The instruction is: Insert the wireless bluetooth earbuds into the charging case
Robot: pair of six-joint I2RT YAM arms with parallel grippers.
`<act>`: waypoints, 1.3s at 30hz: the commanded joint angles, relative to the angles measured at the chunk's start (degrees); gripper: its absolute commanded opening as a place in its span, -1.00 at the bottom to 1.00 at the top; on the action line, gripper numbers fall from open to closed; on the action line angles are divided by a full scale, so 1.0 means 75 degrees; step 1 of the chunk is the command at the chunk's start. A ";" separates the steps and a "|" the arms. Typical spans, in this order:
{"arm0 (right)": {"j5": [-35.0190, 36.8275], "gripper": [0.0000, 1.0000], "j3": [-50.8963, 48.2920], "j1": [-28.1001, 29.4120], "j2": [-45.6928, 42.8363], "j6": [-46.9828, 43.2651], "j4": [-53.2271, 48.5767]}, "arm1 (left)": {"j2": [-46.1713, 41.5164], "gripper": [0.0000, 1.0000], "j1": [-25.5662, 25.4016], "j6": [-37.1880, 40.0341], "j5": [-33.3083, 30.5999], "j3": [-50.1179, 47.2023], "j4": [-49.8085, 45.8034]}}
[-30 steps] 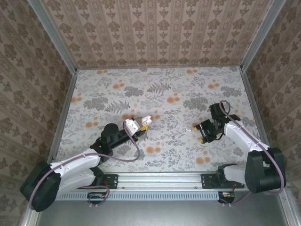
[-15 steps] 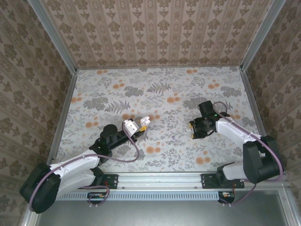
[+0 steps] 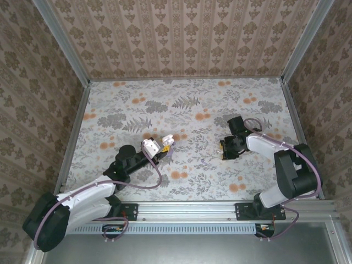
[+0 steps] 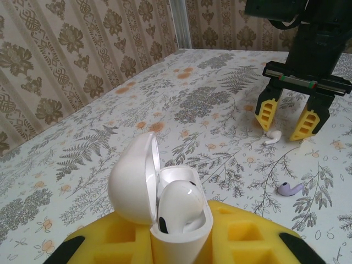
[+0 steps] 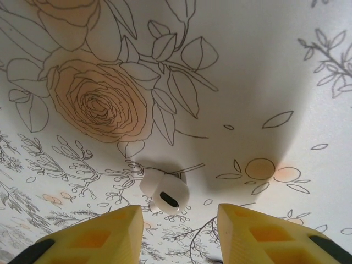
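Observation:
The white charging case (image 4: 177,223) stands upright with its lid (image 4: 132,179) swung open to the left, and my left gripper (image 4: 179,245) is shut on its base. One white earbud (image 4: 181,204) sits in the case; the slot behind it shows bare. In the top view the case (image 3: 166,141) is left of centre, at the tip of the left gripper (image 3: 157,147). A second earbud (image 5: 165,192) lies on the table just beyond the yellow fingertips of my right gripper (image 5: 180,231), which is open and apart from it. That earbud (image 4: 271,137) also lies below the right gripper (image 4: 289,118).
A small purple piece (image 4: 290,190) lies on the floral tabletop (image 3: 187,110) between the two grippers. Patterned walls and metal rails (image 3: 74,126) close in the table on three sides. The right arm (image 3: 264,146) reaches in from the right.
The right gripper has moved left and slightly farther back, coming over the loose earbud, and its jaws have narrowed somewhat. The left gripper and the case have barely moved.

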 commanded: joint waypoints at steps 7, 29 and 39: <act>0.0054 -0.20 0.0147 -0.0141 0.0362 0.0122 0.0188 | 0.0071 -0.77 0.0101 -0.0038 0.0141 -0.0048 0.0101; 0.0042 -0.46 0.0147 -0.0240 0.0392 -0.0178 0.0156 | 0.0380 -0.77 0.0186 0.0057 0.0197 0.0063 0.0121; 0.0326 -0.50 -0.0254 -0.0211 -0.0329 -0.0723 0.0624 | 0.1244 -0.77 0.0187 -0.0210 0.0563 0.0365 0.0568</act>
